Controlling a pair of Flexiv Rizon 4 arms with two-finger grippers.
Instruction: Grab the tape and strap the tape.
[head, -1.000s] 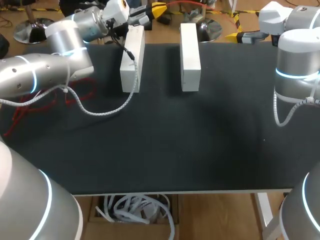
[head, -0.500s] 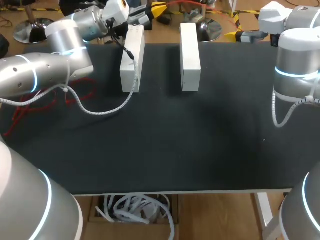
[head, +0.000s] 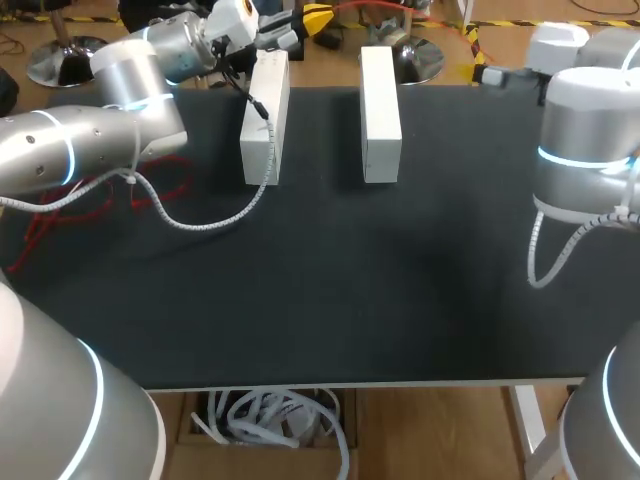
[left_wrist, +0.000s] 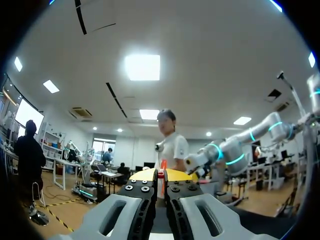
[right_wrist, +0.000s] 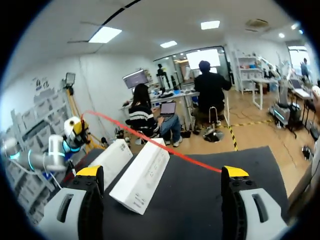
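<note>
A thin red tape (right_wrist: 150, 142) stretches taut through the air above the two white blocks. At one end my left gripper (left_wrist: 161, 175) is shut on the tape (left_wrist: 163, 169), red showing between its closed yellow tips. In the head view that gripper (head: 312, 18) sits past the table's far edge, behind the left block (head: 265, 115). The tape's other end passes behind one finger (right_wrist: 234, 175) of my right gripper (right_wrist: 160, 172), which is wide open and holds nothing. The right arm (head: 585, 140) stands at the table's right side.
The second white block (head: 380, 100) lies parallel to the first near the far edge of the black table (head: 330, 300). Loops of red cord (head: 100, 190) lie on the table's left under my left arm. A white coiled cable (head: 200, 222) droops from that arm onto the mat.
My right arm has shifted a little toward the table's middle. The left arm and both blocks have stayed put.
</note>
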